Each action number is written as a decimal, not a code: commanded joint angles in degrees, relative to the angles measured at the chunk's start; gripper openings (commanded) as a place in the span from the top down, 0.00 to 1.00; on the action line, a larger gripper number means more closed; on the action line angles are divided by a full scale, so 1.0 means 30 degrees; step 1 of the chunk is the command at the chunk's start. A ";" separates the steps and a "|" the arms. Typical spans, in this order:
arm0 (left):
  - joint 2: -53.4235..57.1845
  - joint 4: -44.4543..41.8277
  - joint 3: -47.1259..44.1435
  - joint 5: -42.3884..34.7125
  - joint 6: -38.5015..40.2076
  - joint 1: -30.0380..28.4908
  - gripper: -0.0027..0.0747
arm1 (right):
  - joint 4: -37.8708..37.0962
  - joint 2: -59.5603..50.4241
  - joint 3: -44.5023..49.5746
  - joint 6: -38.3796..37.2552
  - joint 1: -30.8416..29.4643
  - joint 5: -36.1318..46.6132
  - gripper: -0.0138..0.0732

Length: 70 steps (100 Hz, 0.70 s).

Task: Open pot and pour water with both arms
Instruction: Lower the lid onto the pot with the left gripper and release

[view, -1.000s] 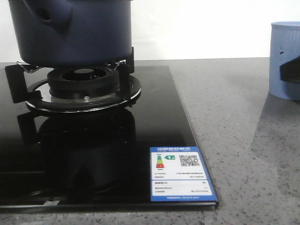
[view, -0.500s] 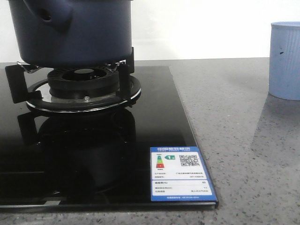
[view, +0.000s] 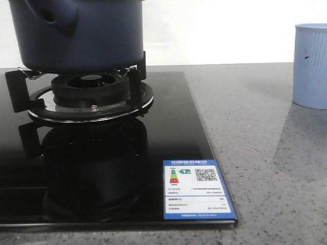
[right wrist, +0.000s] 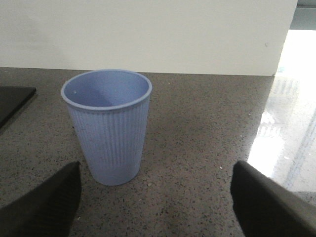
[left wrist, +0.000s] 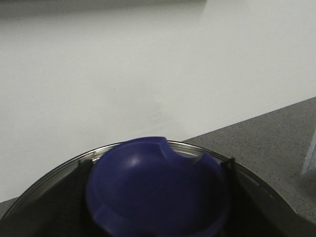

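My left hand [left wrist: 157, 197] sits right on the lid knob [left wrist: 155, 185], a smooth matte navy dome with a notch in its rim; dark fingers [left wrist: 66, 202] press in on both sides, so I read it as clamped on that knob. Around it runs the lid's shiny steel rim [left wrist: 74, 160].

My right hand [right wrist: 153, 197] is spread wide, two dark fingertips [right wrist: 42, 200] well apart, with the cup [right wrist: 108, 126] standing upright near them on the desk [right wrist: 207, 138], not touched. The cup is pale blue, ribbed down its sides, smooth at the lip.

Out front, the pot [view: 76, 33] sits on the burner grate [view: 92, 87], round, dark navy, matte, its stubby handle [view: 59, 15] showing a small hole. Neither hand shows in this view. Below is the glossy black glass hob [view: 102, 168], mirroring the burner. At its near corner there's a blue-bordered energy label [view: 198, 190] with a QR code; the print is too small to read. The desk is speckled grey stone.
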<state>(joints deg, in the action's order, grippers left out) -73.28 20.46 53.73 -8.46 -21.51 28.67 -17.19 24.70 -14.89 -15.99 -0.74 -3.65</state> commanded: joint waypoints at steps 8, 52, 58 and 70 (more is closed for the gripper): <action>0.0148 -0.0098 0.0695 -0.2494 0.0087 0.0175 0.46 | -0.0013 -0.0174 -0.0541 -0.0026 -0.0071 0.0867 0.20; -0.0261 -0.0098 0.0695 -0.2812 0.0087 0.0820 0.46 | -0.0013 -0.0174 -0.0541 -0.0026 -0.0071 0.0867 0.20; -0.0264 -0.0098 0.0695 -0.2812 0.0087 0.0820 0.46 | -0.0013 -0.0174 -0.0541 -0.0026 -0.0071 0.0904 0.20; -0.0264 -0.0098 0.0695 -0.2812 0.0087 0.0820 0.46 | -0.0013 -0.0174 -0.0541 -0.0026 -0.0071 0.0904 0.20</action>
<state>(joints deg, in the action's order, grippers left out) -75.75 20.46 53.73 -10.34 -21.51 30.77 -16.96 24.27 -14.89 -16.11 -0.74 -4.62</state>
